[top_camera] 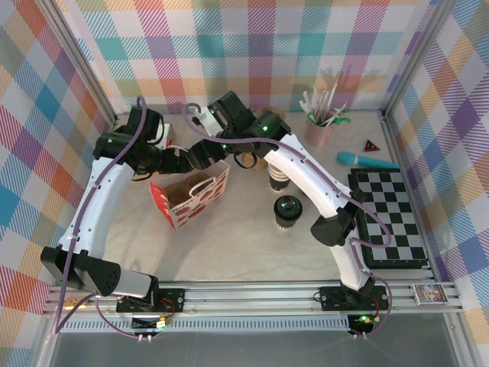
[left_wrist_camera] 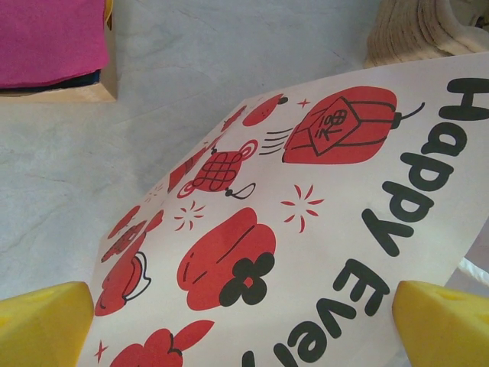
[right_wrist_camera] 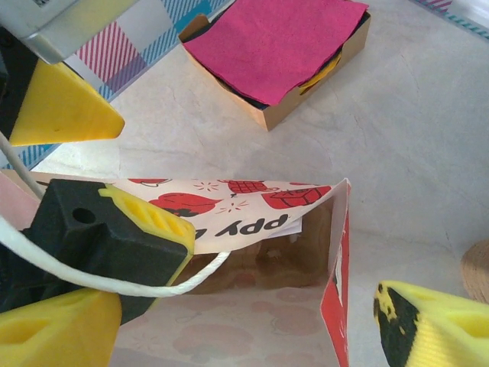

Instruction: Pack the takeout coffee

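My left fingers (left_wrist_camera: 244, 329) are spread as wide as they go. The two yellow tips are well apart, with the printed wall of the paper bag (top_camera: 191, 196) between them and nothing pinched. At 11 o'clock from that wall, a box of pink napkins (left_wrist_camera: 50, 37) sits on the counter (top_camera: 244, 248).

The bag stands upright at the middle left of the counter with its mouth open. Its white face carries red lanterns and black lettering. In the right wrist view, a white cord handle (right_wrist_camera: 153, 284) crosses in front of one of my left fingers at the bag's rim.

My right fingers (right_wrist_camera: 244, 330) hang over the open mouth, also spread wide, gripping nothing I can see.

The takeout coffee (top_camera: 288, 212) stands on the counter at 3 o'clock from the bag, apart from it and outside it, with its black lid on. At 12 o'clock from it, another paper cup (top_camera: 276, 178) is partly hidden behind my right arm; I cannot tell whether that one has a lid.

Further right, a cup of sticks (top_camera: 321, 122) stands at 1 o'clock from the coffee, and a teal object (top_camera: 368, 160) lies near it. A checkerboard (top_camera: 386, 218) lies at 3 o'clock from the coffee.
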Controlling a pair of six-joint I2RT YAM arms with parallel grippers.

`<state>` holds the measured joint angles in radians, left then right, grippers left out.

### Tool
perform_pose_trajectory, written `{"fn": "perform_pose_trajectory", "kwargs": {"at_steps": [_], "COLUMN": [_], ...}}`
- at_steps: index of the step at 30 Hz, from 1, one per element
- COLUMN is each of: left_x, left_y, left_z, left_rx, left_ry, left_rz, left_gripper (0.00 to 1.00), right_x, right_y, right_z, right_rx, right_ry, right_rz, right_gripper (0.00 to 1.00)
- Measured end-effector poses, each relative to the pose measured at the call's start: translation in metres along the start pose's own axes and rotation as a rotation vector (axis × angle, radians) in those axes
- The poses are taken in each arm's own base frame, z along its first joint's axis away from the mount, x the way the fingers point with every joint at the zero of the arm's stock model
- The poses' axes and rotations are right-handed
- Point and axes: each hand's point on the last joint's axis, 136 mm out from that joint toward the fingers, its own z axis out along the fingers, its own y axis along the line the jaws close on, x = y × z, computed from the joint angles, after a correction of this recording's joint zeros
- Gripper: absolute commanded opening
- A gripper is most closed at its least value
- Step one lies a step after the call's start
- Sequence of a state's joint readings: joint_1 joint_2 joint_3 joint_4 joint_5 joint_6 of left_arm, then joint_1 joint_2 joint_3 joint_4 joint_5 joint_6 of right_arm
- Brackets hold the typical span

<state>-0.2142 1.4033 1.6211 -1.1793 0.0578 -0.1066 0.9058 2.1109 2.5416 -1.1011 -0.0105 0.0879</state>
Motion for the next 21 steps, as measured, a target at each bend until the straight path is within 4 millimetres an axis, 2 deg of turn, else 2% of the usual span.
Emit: {"fn": "perform_pose_trajectory", "kwargs": {"at_steps": [21], "left_x": [0.0053], "left_y": [0.0037], "left_z": [-0.0049], "left_rx": [-0.008], "left_ry": [-0.013], "left_rz": [0.005], "left_gripper": [1.00], "right_x": [-0.0072], "right_y": [-0.0041], "right_z": [0.0099], "right_rx": [0.020], "right_ry": [-0.016], "right_rz": [0.000], "right_gripper": [0.82]}}
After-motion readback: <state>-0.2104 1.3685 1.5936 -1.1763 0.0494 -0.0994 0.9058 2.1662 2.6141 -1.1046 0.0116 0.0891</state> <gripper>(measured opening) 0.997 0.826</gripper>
